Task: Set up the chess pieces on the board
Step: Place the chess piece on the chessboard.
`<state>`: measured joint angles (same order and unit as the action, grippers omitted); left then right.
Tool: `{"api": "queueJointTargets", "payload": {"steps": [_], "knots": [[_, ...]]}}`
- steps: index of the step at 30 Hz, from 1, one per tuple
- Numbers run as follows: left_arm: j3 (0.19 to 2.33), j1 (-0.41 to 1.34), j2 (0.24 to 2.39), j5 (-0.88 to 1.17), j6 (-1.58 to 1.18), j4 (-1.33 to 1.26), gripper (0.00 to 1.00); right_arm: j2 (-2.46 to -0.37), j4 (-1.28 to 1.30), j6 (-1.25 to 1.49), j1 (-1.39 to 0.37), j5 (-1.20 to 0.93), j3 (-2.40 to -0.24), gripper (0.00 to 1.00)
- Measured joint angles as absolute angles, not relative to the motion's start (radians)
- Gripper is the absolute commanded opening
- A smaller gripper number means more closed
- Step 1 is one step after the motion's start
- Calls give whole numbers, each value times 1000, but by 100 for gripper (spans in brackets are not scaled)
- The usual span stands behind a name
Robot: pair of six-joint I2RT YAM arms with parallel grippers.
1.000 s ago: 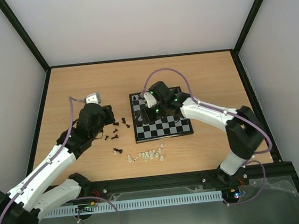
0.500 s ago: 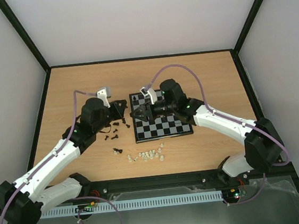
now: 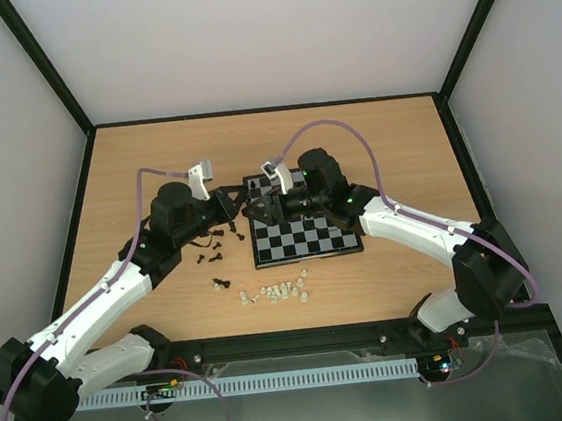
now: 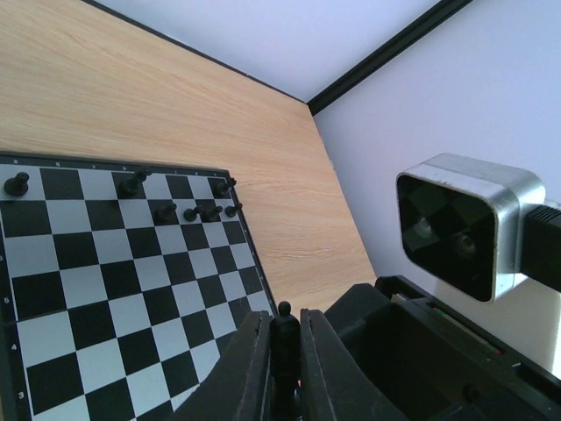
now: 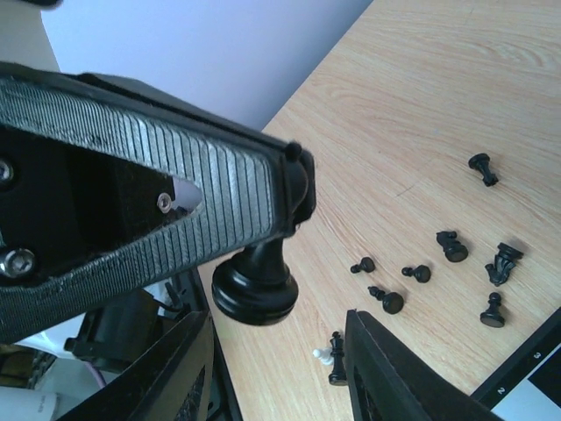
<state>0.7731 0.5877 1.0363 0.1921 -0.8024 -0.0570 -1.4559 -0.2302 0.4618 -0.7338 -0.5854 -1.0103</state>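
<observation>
Wooden tabletop (image 3: 384,139) edged by black rails. The board (image 3: 309,238) sits right of centre, with bare wood open behind it to the far edge and both far corners. Two arms meet over the board's far left corner. The left gripper (image 4: 282,338) is clamped on a black bishop (image 4: 283,317). The right gripper (image 5: 276,338) faces it, fingers apart, gripping nothing. Loose black pieces (image 3: 216,243) lie left of the board, and whitish pieces (image 3: 275,293) lie toward the near edge. Rim numerals (image 4: 10,349) read 5, 4, 3.
</observation>
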Motion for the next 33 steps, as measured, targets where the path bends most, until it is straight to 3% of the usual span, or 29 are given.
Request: {"api": "queueJointTargets", "payload": {"steps": [13, 20, 33], "knots": [[751, 588, 1042, 219, -821, -64, 2, -1456, -260, 477, -734, -529, -1010, 33], [749, 583, 1063, 233, -824, -88, 3, -1456, -267, 479, -734, -519, -1010, 22], [763, 577, 1103, 245, -798, -72, 31, -1457, -240, 459, -734, -488, -1009, 18]]}}
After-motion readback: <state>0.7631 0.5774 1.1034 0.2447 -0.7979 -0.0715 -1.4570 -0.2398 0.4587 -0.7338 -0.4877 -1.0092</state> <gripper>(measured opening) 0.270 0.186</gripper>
